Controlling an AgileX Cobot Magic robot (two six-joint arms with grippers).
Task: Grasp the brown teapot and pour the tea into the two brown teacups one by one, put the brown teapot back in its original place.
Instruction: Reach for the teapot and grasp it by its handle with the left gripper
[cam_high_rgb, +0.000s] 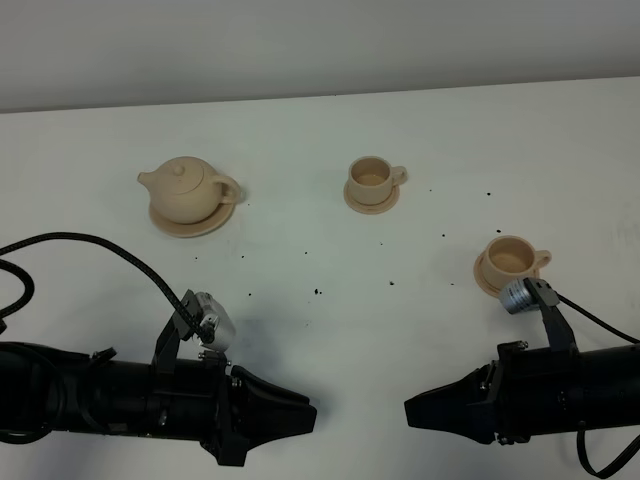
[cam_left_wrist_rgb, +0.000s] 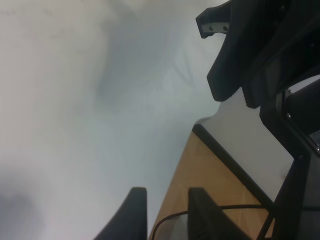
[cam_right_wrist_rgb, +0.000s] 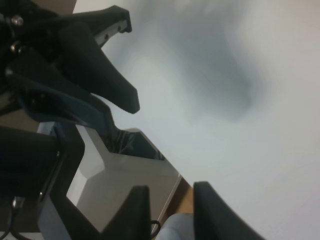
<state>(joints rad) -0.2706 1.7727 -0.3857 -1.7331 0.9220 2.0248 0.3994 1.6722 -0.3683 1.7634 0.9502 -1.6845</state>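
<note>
Teapot: the brown teapot (cam_high_rgb: 186, 188) sat on its wide saucer (cam_high_rgb: 165, 224), far left of the tabletop (cam_high_rgb: 320, 330), handle toward the right arm's side.
Nearer: the left hand (cam_high_rgb: 310, 415), teapot well ahead.
Hands: it and the right hand (cam_high_rgb: 409, 412) were parted, empty.

The high camera looks steeply down on the white worktop (cam_high_rgb: 330, 320) from well above, far enough back to take in both arms side by side. Each wrist camera sits close behind its own tool, low over the worktop, facing out along the fingers toward the middle. The left one looks past the left tool (cam_left_wrist_rgb: 167, 217) at the right tool (cam_left_wrist_rgb: 212, 60), and the right one shows the reverse. All 3 views share both tools and the worktop between them.
</note>
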